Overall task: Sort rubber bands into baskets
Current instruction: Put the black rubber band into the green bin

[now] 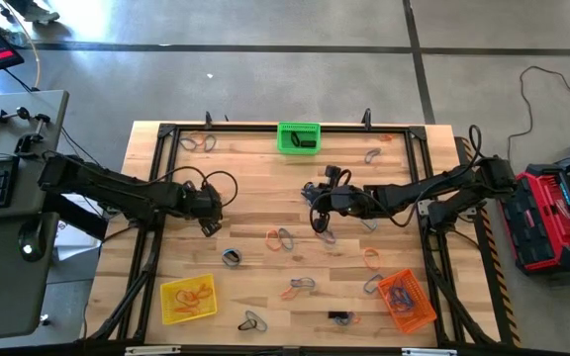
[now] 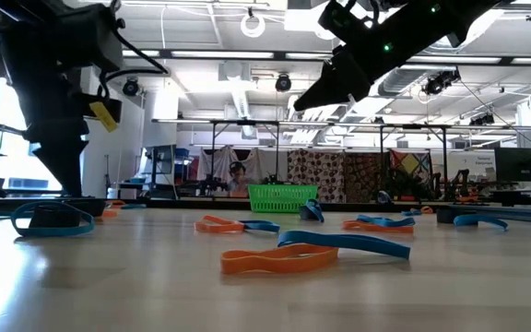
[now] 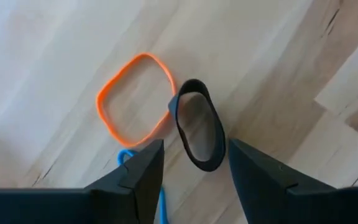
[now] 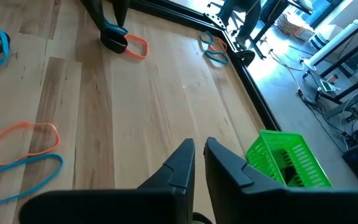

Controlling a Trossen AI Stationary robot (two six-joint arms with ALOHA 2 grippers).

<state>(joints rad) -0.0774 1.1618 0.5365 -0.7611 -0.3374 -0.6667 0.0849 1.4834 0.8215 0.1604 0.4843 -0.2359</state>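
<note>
Left gripper (image 3: 191, 163): low over the left half of the wooden counter (image 1: 265, 198), fingers (image 3: 143, 171) spread apart and holding nothing.
Black rubber band (image 3: 199, 132): lies on the counter in the gap between the left fingers, partly standing on edge; whether it touches them cannot be told.
Orange rubber band (image 3: 135, 98): flat on the counter, touching the black one's side.
Blue rubber band (image 3: 127, 155): only a bit shows, just beside the left finger.
Right gripper (image 4: 197, 163): raised above the middle of the counter, fingers close together with only a thin slit between, nothing in them.
Green basket (image 1: 298, 136): at the far edge of the counter, near the middle; something dark lies in it.
Yellow basket (image 1: 187, 298): near front left corner, with orange bands inside.
Orange basket (image 1: 407, 300): near front right corner, tilted in line with nothing else; contents hard to tell.
Loose rubber bands (image 1: 282, 237): orange, blue and dark loops scattered across the counter, several between the two arms and along the front.
Orange and blue pair (image 2: 302, 252): lying flat nearest the low camera, overlapping.
</note>
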